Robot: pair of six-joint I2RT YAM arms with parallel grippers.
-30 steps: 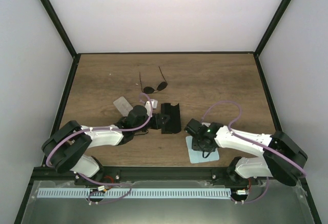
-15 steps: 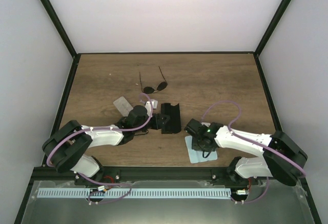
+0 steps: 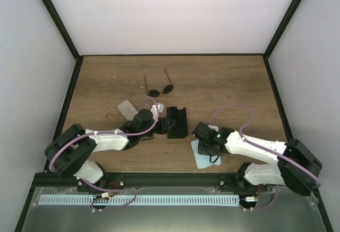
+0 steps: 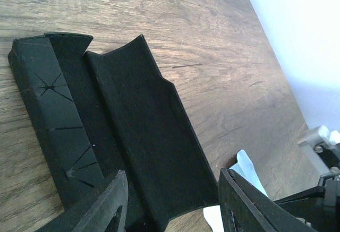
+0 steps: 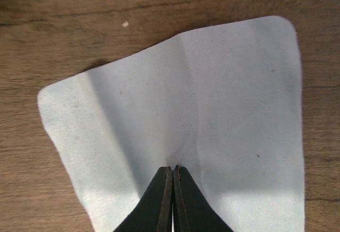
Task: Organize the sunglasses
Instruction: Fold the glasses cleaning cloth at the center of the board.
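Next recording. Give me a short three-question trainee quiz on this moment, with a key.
1. True or false: the right claw is shut, pinching the light blue cloth.
2. Relative to the black case, the sunglasses lie: A) inside it, B) beyond it on the table, C) underneath it.
3. What sits between the fingers of the left claw?
Key: 1 true. 2 B. 3 the black case, lying open.
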